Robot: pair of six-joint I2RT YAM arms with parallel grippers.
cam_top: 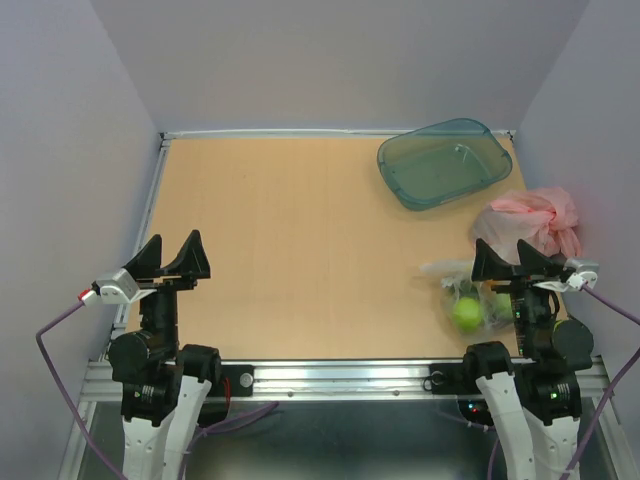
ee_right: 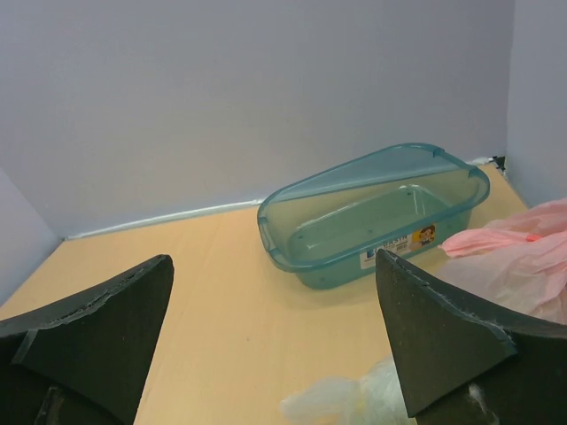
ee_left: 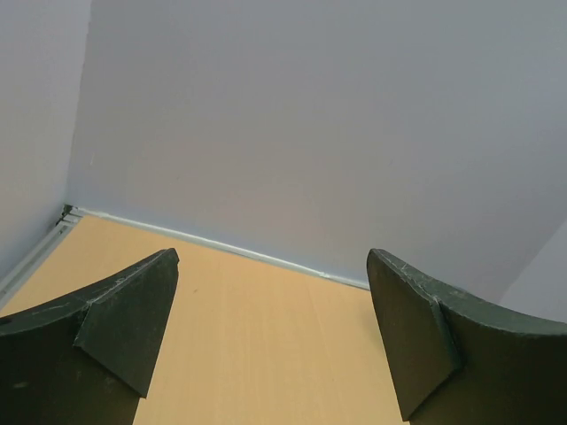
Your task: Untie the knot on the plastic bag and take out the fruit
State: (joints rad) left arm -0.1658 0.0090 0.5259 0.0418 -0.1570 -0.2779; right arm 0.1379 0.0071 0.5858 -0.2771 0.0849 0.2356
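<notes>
Film of the plastic bag point(cam_top: 445, 272) is judged thin, soft and slippery; its bunched neck should be pinched. Jaws of left gripper point(cam_top: 170, 257) and right gripper point(cam_top: 505, 260) are spread.

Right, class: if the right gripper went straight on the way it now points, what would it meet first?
Probably the back wall, which lies ahead of the open right gripper. The pink plastic bag lies well below that line and would not be brushed; depth is unclear.

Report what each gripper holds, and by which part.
Nothing. The left gripper and the right gripper stand open and empty; the plastic bag lies below the right one.
</notes>
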